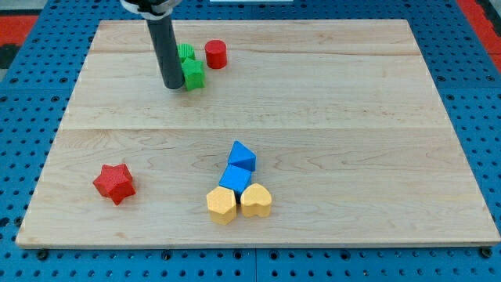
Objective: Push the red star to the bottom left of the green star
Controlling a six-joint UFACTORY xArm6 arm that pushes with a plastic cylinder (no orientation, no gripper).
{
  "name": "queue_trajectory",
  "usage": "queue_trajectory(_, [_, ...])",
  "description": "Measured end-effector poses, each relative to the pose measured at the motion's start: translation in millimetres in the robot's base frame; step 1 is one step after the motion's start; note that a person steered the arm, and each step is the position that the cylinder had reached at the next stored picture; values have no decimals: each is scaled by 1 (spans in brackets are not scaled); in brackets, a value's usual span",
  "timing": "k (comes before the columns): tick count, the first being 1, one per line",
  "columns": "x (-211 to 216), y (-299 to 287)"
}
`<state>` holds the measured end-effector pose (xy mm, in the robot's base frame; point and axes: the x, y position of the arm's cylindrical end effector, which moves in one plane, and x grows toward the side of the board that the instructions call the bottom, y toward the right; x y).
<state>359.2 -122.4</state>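
Tip (pixel 173 85) down at the view's top left, touching green star (pixel 192 75); no gripper, nothing held; green cylinder (pixel 185 53) and red cylinder (pixel 216 54) just beside. Red star (pixel 114 183) well apart, near bottom left; blue (pixel 238 167) and yellow (pixel 239 202) blocks clustered bottom centre.

The light over my board (pixel 313 102) is bright and even, seemingly from overhead, with only short soft shadows hugging the blocks' bases. The pale wood shows no harsh glare, and colours look saturated. Focus is crisp across the frame, with no visible edge distortion.
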Motion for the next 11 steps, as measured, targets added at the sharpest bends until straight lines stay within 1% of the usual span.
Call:
queue_trajectory(1, [102, -39])
queue_trajectory(2, [171, 2])
queue_trajectory(3, [230, 1])
queue_trajectory(4, [196, -62])
queue_trajectory(5, [129, -62])
queue_trajectory(6, [194, -75])
queue_trajectory(7, [202, -133])
queue_trajectory(8, [140, -137])
queue_trajectory(9, [120, -78])
queue_trajectory(10, [137, -60])
queue_trajectory(11, [163, -57])
